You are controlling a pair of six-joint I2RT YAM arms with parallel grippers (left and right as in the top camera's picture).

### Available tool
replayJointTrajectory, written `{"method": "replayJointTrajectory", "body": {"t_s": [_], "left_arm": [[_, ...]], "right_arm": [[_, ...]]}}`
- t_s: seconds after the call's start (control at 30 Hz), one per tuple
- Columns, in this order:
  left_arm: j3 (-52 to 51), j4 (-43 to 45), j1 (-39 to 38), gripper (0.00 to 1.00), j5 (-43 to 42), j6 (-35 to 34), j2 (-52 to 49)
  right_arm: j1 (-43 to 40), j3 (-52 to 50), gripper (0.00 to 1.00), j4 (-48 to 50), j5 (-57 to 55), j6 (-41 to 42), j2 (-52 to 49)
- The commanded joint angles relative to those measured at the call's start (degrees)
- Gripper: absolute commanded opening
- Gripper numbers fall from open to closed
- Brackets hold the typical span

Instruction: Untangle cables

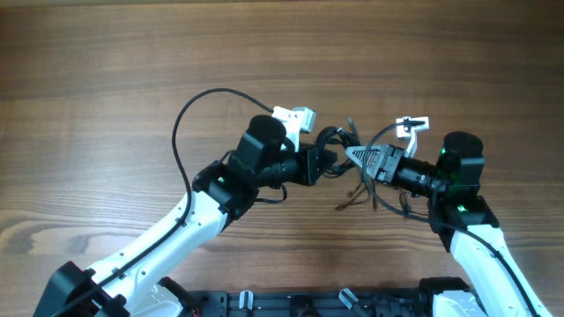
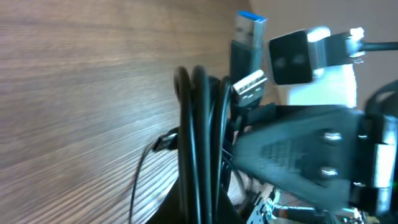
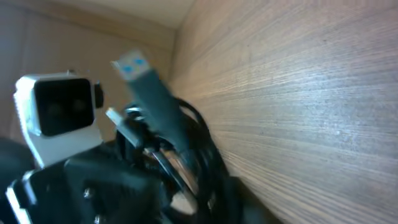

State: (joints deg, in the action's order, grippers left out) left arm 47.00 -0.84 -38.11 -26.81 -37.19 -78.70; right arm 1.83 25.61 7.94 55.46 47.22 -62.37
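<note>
Clenching the cables [image 2: 199, 124], apparently, is left end effector [image 1: 332, 165]; right end effector [image 1: 351, 154] unclear; blue plug [image 2: 249, 34] shows only wrist-side.

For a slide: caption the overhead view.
Overhead: left gripper shut on tangled thin black cables, right gripper opposite, above a brown wooden table.

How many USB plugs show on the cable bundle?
2: a blue-tipped plug sticking out past the cables, and a silver plug just beside it. More may be hidden in the tangle.
</note>
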Motion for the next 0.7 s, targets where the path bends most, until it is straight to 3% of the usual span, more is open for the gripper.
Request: {"method": "replayJointTrajectory", "body": {"t_s": [0.0,0.1,0.27,0.47,0.53,0.67], "left_arm": [[0.5,-2.5,3.7,0.04,-1.0,0.7,1.6],[0.5,-6.0,5.8,0.04,-2.3,1.2,3.4],[0.5,-7.3,6.1,0.04,-2.3,2.4,4.0],[0.5,-6.3,6.1,0.04,-3.0,2.7,4.0],[0.5,-5.8,6.1,0.04,-7.1,6.6,4.0],[0.5,-5.6,6.1,0.04,-13.5,11.5,4.0]], "right_arm": [[-2.3,0.1,0.60,0.3,1.6,-8.8,-0.1],[-4.5,0.2,0.64,2.0,1.6,-9.7,0.0],[-4.9,0.2,0.60,5.0,4.1,-12.2,0.0],[-2.3,0.2,0.66,-0.3,6.5,-25.3,0.0],[-1.7,0.2,0.71,0.6,6.3,-27.5,0.0],[-1.0,0.2,0.67,2.5,5.1,-29.4,0.0]]}}
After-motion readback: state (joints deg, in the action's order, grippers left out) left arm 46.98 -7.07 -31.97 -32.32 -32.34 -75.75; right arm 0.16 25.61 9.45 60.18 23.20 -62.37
